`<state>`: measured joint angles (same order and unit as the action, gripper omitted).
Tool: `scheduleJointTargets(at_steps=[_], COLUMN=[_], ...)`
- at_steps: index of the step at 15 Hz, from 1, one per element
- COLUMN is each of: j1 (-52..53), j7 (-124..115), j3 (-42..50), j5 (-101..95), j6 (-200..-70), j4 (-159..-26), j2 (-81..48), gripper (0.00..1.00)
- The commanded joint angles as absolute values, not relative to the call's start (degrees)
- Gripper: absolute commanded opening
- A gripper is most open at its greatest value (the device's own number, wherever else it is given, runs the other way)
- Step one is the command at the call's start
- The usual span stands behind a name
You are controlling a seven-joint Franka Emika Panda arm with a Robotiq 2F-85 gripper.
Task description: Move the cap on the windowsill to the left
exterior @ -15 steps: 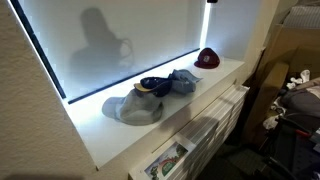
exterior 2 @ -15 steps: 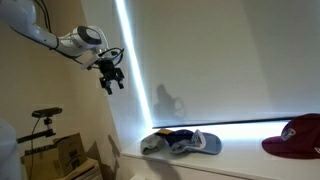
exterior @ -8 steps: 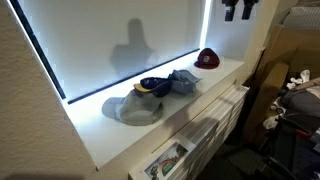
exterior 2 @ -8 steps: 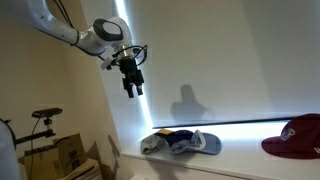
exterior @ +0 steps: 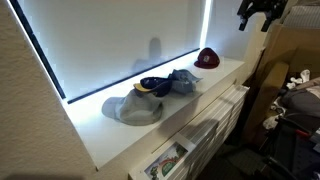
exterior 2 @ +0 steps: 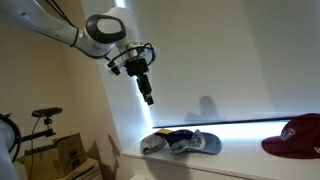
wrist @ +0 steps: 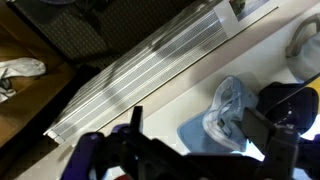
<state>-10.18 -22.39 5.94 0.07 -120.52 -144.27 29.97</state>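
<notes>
Several caps lie on the white windowsill [exterior: 110,140]. A grey cap [exterior: 133,108], a navy and yellow cap [exterior: 155,86] and a light blue cap [exterior: 183,80] are bunched together. A maroon cap [exterior: 207,59] sits apart at the far end and also shows in an exterior view [exterior 2: 295,135]. My gripper [exterior 2: 149,96] hangs in the air well above the bunch [exterior 2: 180,143], open and empty. It also shows at the top of an exterior view [exterior: 258,12]. In the wrist view my open fingers [wrist: 200,135] frame the light blue cap [wrist: 228,105].
A lit white blind [exterior: 110,40] backs the sill. A white radiator [wrist: 150,70] runs below the sill. Boxes and clutter [exterior: 295,100] stand on the floor at one end, and a camera on a mount and a box [exterior 2: 55,150] at the other.
My gripper has swung along the window and come lower, closer above the bunched caps. The caps have not moved.
</notes>
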Motion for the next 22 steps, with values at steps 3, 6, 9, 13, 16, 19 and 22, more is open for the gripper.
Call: scheduleJointTargets(at_steps=[3,6,9,13,16,19,22], j1=[-13.36,-15.60,-17.93,-19.60,-20.76,-20.35,-20.35], j7=[-23.57,-27.19,-27.69,-29.41,-34.03,-34.21,-34.93], j3=[6.01,7.80,11.36,15.70,17.10,17.47,17.62], j5=[1.75,3.68,5.68,10.73,13.68,13.38,14.29], j6=[-122.39,-126.60,-128.89,-136.74,-142.56,-142.86,-143.35], j4=[-146.73,-145.02,-137.21,-126.58,-122.77,-124.19,-124.25], j2=[32.31,31.19,25.99,16.33,10.69,11.74,11.88], gripper=[1.00,1.00,1.00,1.00,1.00,1.00,1.00])
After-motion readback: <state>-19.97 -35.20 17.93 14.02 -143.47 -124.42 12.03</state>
